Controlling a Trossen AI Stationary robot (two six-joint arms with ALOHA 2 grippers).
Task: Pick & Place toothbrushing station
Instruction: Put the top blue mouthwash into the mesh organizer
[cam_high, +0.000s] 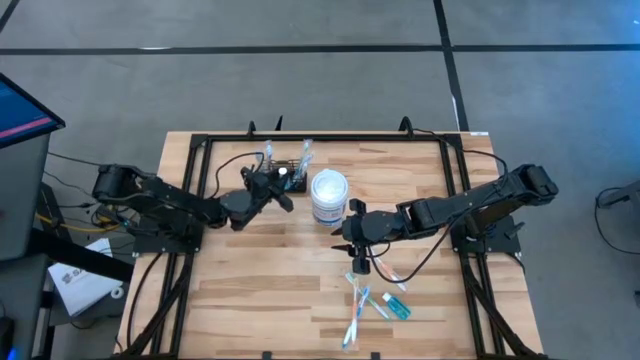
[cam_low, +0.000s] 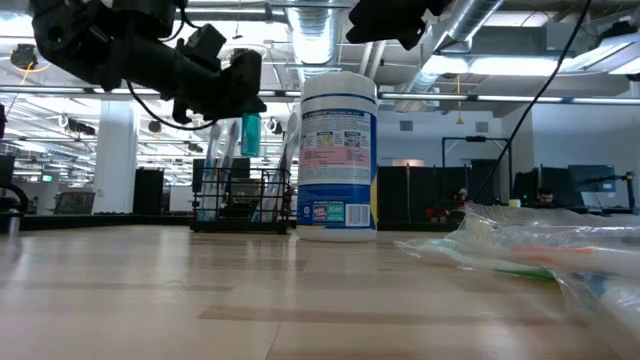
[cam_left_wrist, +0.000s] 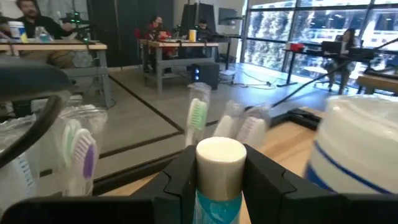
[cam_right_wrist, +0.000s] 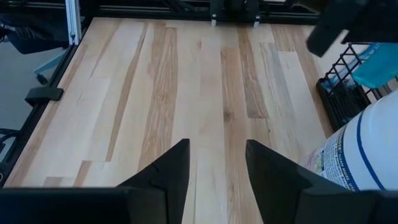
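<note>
The toothbrushing station is a small black wire-mesh rack (cam_high: 287, 177) standing on the table's far side, left of a round white tub (cam_high: 329, 196); it also shows in the low view (cam_low: 240, 200). Packaged toothbrushes (cam_left_wrist: 198, 117) stand upright in it. My left gripper (cam_high: 272, 186) hovers over the rack and is shut on a teal toothpaste tube (cam_low: 250, 135) with a white cap (cam_left_wrist: 221, 160). My right gripper (cam_right_wrist: 216, 163) is open and empty above the bare table, near the tub on its near side (cam_high: 345, 232). My left gripper pinches the toothpaste tube between its two fingers, by the white cap (cam_left_wrist: 217, 202). The tube is lifted clear; in the low view its teal body (cam_low: 250, 138) hangs below the fingers, above the rack.
More packaged toothbrushes (cam_high: 358, 305) and a teal tube (cam_high: 396, 306) lie on the table's near side, right of centre. The white tub (cam_low: 338, 155) stands just right of the rack. A black frame (cam_high: 320, 137) runs around the table. People sit at desks beyond the table (cam_left_wrist: 37, 25).
</note>
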